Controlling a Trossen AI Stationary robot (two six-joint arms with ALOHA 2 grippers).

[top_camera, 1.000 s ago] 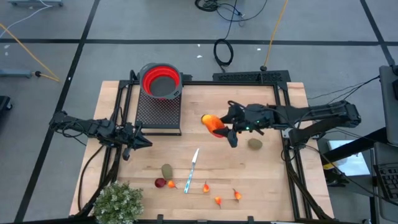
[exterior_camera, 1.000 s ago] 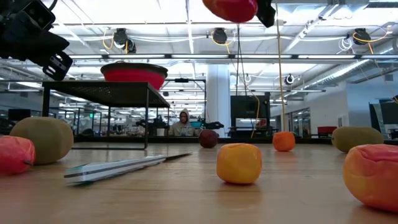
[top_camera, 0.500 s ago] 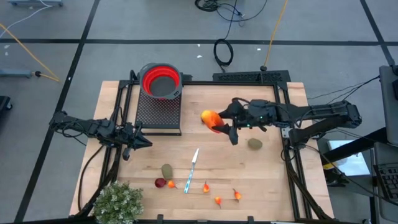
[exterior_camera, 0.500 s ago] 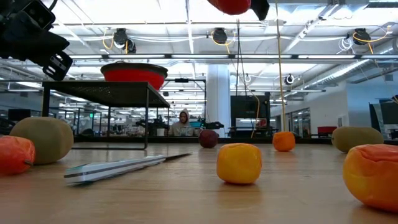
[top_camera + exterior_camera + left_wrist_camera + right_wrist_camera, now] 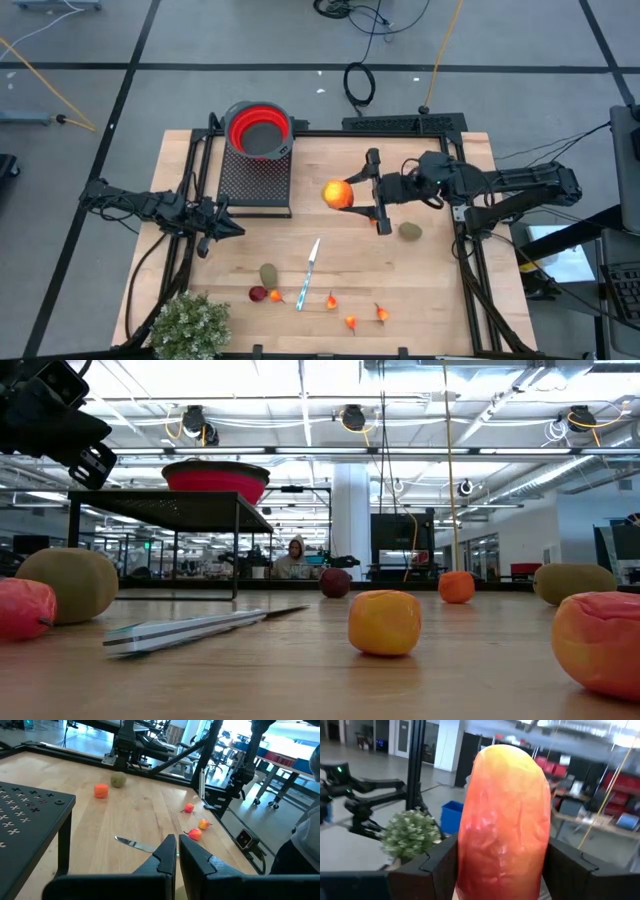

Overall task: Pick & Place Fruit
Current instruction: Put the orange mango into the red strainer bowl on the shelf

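The mango (image 5: 338,194), long, smooth and orange-red, sat clamped in the right gripper (image 5: 377,193), held up over mid-table, so this looked like the carry step. Next it probably needed swinging over to the red bowl (image 5: 259,129) on the mesh stand (image 5: 254,180), then letting go. The left gripper (image 5: 222,226) waited pinched together at the left edge.

Four views, one desk (image 5: 420,260)
Overhead looks straight down; low camera skims level across; both share the knife (image 5: 309,272).
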